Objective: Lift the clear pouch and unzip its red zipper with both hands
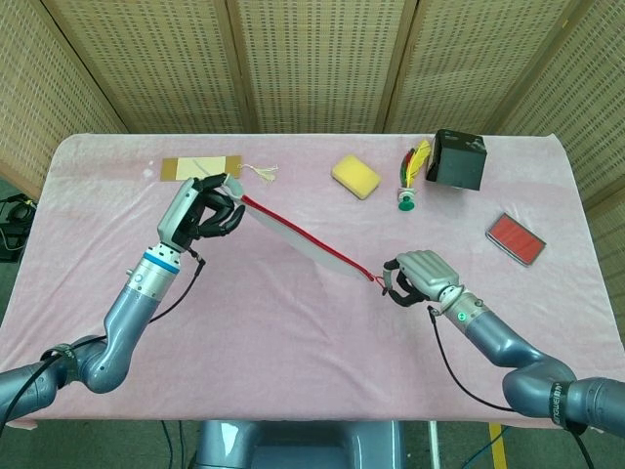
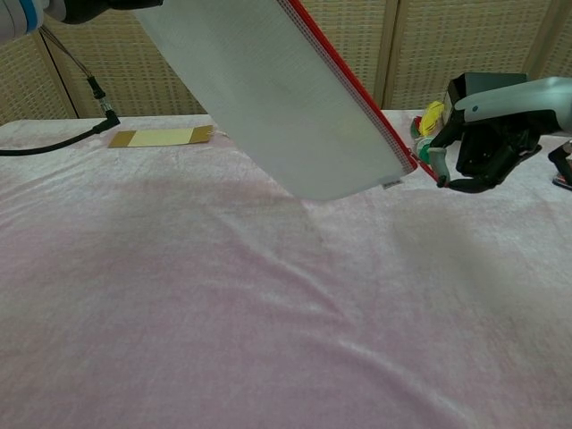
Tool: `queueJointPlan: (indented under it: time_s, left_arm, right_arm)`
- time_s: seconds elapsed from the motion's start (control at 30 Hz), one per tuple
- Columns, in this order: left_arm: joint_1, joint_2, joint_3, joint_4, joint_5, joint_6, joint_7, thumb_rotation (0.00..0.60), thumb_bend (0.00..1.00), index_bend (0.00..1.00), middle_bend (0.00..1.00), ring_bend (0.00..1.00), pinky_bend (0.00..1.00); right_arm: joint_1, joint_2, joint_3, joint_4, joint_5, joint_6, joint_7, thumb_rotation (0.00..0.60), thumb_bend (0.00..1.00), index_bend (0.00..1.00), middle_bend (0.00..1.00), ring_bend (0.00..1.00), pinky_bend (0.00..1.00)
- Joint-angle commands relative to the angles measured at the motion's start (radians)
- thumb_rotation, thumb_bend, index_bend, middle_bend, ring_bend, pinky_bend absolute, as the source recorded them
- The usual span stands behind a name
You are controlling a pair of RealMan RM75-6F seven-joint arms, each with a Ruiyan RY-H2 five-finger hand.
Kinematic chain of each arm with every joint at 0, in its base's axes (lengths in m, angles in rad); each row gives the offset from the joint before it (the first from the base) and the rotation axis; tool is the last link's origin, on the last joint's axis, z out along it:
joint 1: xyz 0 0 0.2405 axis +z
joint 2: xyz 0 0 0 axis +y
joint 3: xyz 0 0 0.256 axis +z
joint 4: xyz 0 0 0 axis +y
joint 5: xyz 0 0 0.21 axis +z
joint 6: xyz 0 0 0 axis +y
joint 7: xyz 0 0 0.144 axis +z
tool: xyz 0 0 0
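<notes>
The clear pouch (image 2: pixel 277 98) hangs in the air above the pink table, its red zipper (image 1: pixel 308 239) running along the top edge. My left hand (image 1: pixel 203 213) grips the pouch's upper left end, fingers curled round it. My right hand (image 1: pixel 418 277) pinches the zipper's pull (image 2: pixel 422 161) at the lower right end. In the chest view the pouch slopes down from upper left to the right hand (image 2: pixel 487 152), and the left hand is cut off by the frame's top edge.
At the back of the pink table (image 1: pixel 293 342) lie a tan card (image 1: pixel 200 168), a yellow sponge (image 1: pixel 355 176), a shuttlecock-like toy (image 1: pixel 410 181) and a black box (image 1: pixel 459 160). A red case (image 1: pixel 515 238) lies at the right.
</notes>
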Motion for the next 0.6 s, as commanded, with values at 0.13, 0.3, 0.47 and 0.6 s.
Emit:
queueJointPlan:
  time_s: [0.13, 0.3, 0.47, 0.6]
  left_arm:
    - [-0.002, 0.005, -0.002, -0.003, -0.004, -0.007, 0.001, 0.600, 0.71, 0.89, 1.00, 0.86, 1.00]
    - [-0.001, 0.002, -0.002, -0.007, -0.009, -0.007, -0.001, 0.600, 0.71, 0.89, 1.00, 0.86, 1.00]
    - [-0.001, 0.001, -0.003, -0.008, -0.014, -0.008, 0.007, 0.600, 0.70, 0.88, 1.00, 0.86, 1.00]
    - [-0.004, 0.021, 0.032, 0.000, 0.026, -0.034, 0.037, 0.600, 0.23, 0.44, 1.00, 0.86, 1.00]
  right_arm:
    - [-0.006, -0.003, 0.003, 0.005, -0.002, 0.001, 0.007, 0.600, 0.69, 0.84, 0.96, 0.88, 1.00]
    - [-0.010, -0.001, 0.005, 0.006, -0.008, 0.004, 0.006, 0.600, 0.69, 0.84, 0.96, 0.88, 1.00]
    - [-0.015, 0.001, 0.002, 0.009, -0.011, 0.009, 0.001, 0.600, 0.68, 0.82, 0.97, 0.88, 1.00]
    - [-0.035, -0.004, 0.005, 0.020, -0.046, 0.040, 0.007, 0.600, 0.21, 0.33, 0.96, 0.89, 1.00]
